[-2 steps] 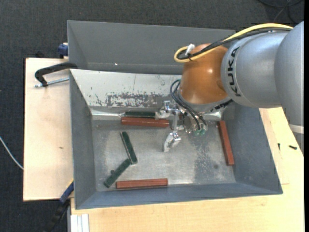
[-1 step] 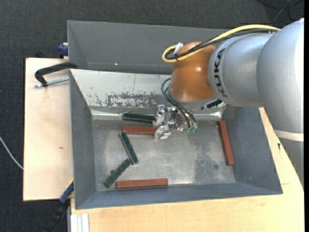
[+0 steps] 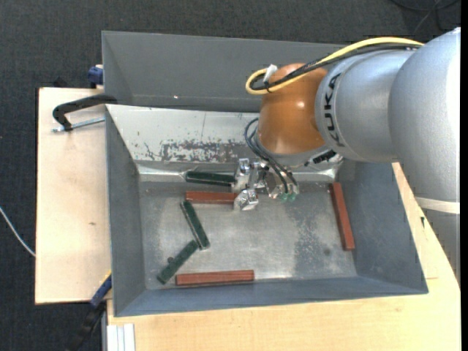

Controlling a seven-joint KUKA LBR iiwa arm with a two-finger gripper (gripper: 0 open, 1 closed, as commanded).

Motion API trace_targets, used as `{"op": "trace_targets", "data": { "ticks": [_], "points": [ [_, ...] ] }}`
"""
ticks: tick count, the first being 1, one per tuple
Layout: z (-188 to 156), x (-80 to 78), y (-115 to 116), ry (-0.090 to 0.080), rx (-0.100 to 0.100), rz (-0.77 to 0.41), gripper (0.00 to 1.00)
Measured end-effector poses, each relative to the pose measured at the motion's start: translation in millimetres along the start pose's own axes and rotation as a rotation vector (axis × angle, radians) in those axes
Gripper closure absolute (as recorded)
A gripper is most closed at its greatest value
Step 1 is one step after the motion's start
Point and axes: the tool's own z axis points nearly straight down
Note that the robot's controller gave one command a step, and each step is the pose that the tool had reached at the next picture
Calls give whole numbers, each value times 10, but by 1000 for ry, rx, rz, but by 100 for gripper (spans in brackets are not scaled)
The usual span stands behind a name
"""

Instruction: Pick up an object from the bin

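Arm point(image 3: 395, 101) in from the right, orange wrist cover point(image 3: 289, 119) tipped down over the bin point(image 3: 121, 218) near its back wall, gripper point(image 3: 250, 191) low at the right ends of a dark green bar point(image 3: 209, 176) and a red-brown bar point(image 3: 209, 196), clenched or released, cannot tell.

The tool point(image 3: 249, 195) hides the right ends of a dark green bar point(image 3: 208, 176) and a red-brown bar point(image 3: 208, 196) at the bin's point(image 3: 121, 218) back edge.

Dark "KUKA" lettering on the silver arm point(image 3: 380, 101)
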Motion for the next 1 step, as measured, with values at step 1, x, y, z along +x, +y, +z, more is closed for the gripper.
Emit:
{"op": "trace_targets", "data": {
  "ticks": [1],
  "points": [
    [-1672, 23, 186, -9, -4, 33, 100]
  ]
}}
